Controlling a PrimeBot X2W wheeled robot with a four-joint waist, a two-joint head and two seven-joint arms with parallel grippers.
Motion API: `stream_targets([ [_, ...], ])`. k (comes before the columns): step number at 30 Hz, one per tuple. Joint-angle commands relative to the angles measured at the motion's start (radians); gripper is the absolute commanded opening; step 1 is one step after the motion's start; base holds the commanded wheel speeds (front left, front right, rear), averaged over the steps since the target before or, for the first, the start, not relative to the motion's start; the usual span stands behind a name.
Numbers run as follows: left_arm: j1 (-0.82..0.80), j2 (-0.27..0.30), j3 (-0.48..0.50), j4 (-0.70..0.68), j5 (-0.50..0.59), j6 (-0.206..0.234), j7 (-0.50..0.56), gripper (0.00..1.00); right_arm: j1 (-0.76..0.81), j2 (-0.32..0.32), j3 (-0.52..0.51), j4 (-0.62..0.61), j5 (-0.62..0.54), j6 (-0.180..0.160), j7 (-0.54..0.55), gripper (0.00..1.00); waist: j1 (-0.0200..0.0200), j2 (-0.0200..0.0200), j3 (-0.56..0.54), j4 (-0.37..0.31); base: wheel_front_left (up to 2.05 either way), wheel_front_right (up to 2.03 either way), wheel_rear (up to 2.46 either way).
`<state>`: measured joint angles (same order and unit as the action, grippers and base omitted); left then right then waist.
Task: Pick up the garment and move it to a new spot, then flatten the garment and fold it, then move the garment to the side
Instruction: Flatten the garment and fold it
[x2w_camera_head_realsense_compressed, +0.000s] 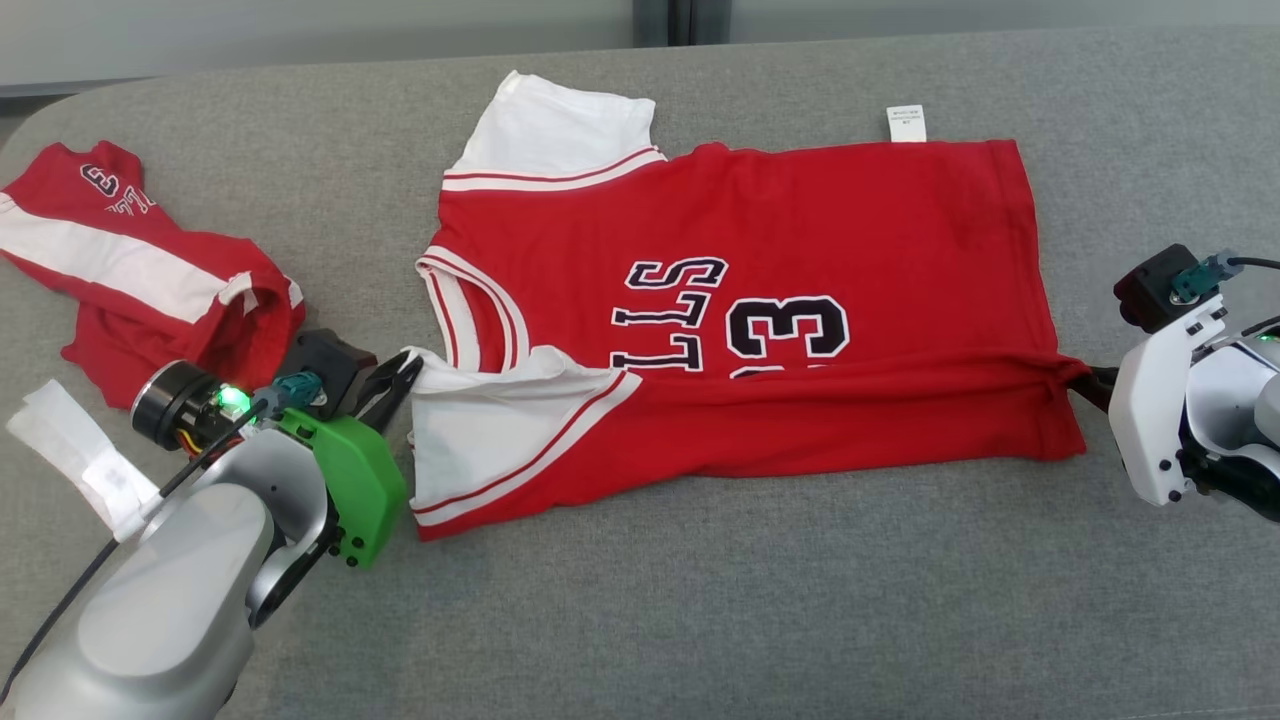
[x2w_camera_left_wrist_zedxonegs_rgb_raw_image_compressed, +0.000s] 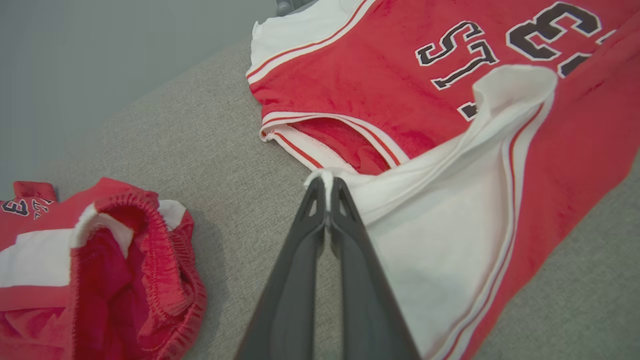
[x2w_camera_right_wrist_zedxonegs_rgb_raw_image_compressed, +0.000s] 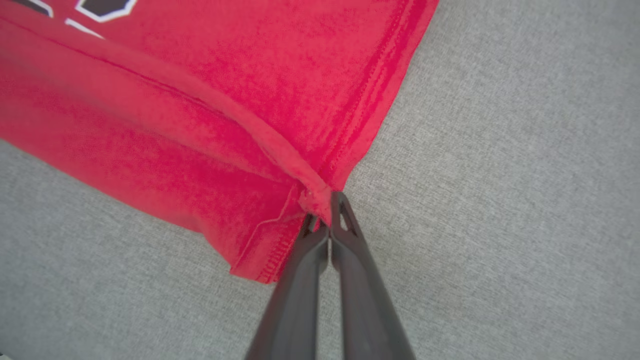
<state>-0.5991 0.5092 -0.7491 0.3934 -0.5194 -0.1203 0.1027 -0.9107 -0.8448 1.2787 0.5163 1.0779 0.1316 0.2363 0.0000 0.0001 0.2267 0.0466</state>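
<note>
The garment (x2w_camera_head_realsense_compressed: 800, 250) is a red jersey with white sleeves and dark lettering, spread on the grey cushion. Its near long edge is folded over toward the middle. My left gripper (x2w_camera_head_realsense_compressed: 408, 372) is shut on the corner of the near white sleeve (x2w_camera_left_wrist_zedxonegs_rgb_raw_image_compressed: 450, 210), pinching the cloth at its fingertips (x2w_camera_left_wrist_zedxonegs_rgb_raw_image_compressed: 327, 186). My right gripper (x2w_camera_head_realsense_compressed: 1098, 382) is shut on the red hem corner (x2w_camera_right_wrist_zedxonegs_rgb_raw_image_compressed: 317, 195) at the jersey's right end. The fold line (x2w_camera_right_wrist_zedxonegs_rgb_raw_image_compressed: 200, 95) runs from that pinch across the red cloth.
Crumpled red and white shorts (x2w_camera_head_realsense_compressed: 150, 270) lie at the left, close behind my left wrist, and appear in the left wrist view (x2w_camera_left_wrist_zedxonegs_rgb_raw_image_compressed: 100, 270). A white paper strip (x2w_camera_head_realsense_compressed: 80, 450) is fixed to my left arm's cable. Bare grey cushion (x2w_camera_head_realsense_compressed: 750, 600) stretches in front of the jersey.
</note>
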Motion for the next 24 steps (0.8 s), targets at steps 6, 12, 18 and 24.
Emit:
stream_targets([
  [6, -0.071, -0.044, -0.006, 0.112, 0.018, 0.013, -0.073, 1.0, -0.018, 0.022, 0.002, 0.055, -0.001, -0.002, -0.036, 1.0, 0.0, -0.0001, 0.016, -0.006, 0.0, 0.0, 0.0],
  [12, -0.072, -0.105, 0.037, 0.188, 0.003, 0.084, -0.199, 1.0, 0.015, 0.051, -0.012, 0.11, 0.06, -0.002, -0.163, 1.0, 0.0, -0.0001, -0.011, 0.006, 0.0, 0.0, 0.0],
  [18, -0.003, -0.163, 0.141, 0.179, -0.052, 0.201, -0.34, 1.0, 0.069, 0.093, -0.106, 0.142, 0.161, -0.001, -0.397, 1.0, 0.0, -0.0001, -0.063, 0.013, 0.0, 0.0, 0.0],
  [24, 0.139, -0.24, 0.329, -0.003, -0.076, 0.287, -0.368, 1.0, 0.12, 0.146, -0.267, 0.141, 0.092, -0.001, -0.501, 1.0, 0.0, -0.0001, -0.118, 0.014, 0.0, 0.0, 0.0],
])
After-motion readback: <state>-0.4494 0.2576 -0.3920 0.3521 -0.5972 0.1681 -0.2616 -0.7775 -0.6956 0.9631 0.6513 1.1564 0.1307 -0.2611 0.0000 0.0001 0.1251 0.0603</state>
